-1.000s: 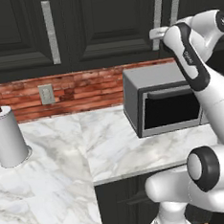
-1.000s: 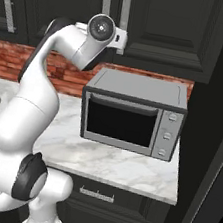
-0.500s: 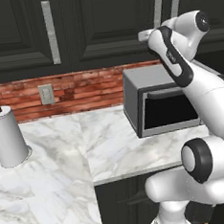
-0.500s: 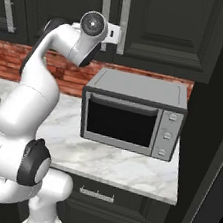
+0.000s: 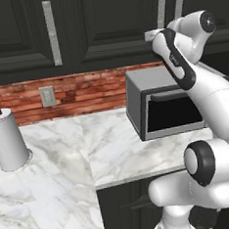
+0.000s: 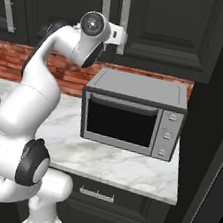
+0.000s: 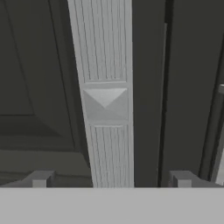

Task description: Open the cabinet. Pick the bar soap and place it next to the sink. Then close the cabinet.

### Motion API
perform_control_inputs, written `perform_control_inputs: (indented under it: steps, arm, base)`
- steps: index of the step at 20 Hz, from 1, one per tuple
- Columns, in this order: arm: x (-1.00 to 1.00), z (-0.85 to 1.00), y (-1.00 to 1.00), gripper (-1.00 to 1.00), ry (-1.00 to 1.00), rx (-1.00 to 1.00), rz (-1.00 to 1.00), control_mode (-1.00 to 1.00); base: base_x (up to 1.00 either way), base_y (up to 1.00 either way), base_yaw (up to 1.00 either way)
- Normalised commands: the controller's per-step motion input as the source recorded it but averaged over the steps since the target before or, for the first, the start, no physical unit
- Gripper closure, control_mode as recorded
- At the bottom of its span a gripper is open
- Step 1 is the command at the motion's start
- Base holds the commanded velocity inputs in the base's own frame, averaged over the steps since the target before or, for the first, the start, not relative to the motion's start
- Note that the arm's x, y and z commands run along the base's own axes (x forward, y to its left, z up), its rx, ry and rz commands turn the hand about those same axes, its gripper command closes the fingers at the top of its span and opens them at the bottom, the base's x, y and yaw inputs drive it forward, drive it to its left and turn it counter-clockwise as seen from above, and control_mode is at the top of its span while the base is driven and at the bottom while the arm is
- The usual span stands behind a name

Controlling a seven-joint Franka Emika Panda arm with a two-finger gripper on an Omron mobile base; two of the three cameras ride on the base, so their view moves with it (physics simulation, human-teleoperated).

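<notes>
Handle (image 7: 106, 105) betw open fingers (image 7: 40, 178); microwave (image 6: 133, 114) below

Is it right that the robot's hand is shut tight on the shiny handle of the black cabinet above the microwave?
Not quite. The gripper is open, not shut: in the hand view its two fingertips stand wide apart on either side of the handle without squeezing it. The rest is right: it is at the black cabinet above the microwave.

The light is soft and even, with no bright lamp to see. The white counter (image 5: 54, 190) looks bright, and the black cabinet (image 5: 103, 24) doors look very dark. A faint shadow lies under the microwave (image 6: 133, 117). Its dark window has no glare. The base views are sharp. The hand view is a bit blurry, and the silver handle (image 7: 105, 96) looks soft and fuzzy.
</notes>
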Motion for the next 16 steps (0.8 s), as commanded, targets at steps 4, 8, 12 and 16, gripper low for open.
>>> perform_control_inputs:
  steps: [4, 8, 12, 16]
  arm:
    - [0.36, -0.08, 0.01, -1.0, 0.0, 0.0, -0.14, -1.0]
    - [0.41, -0.23, 0.0, -1.0, -0.01, 0.0, -0.09, -1.0]
    - [0.28, -0.23, 0.0, -1.0, -0.06, 0.0, -0.05, -1.0]
    - [0.23, -0.15, 0.0, -1.0, -0.04, 0.0, -0.04, -1.0]
  base:
    - [0.0, 0.0, 0.0]
    - [0.0, 0.0, 0.0]
    - [0.0, 0.0, 0.0]
    - [0.0, 0.0, 0.0]
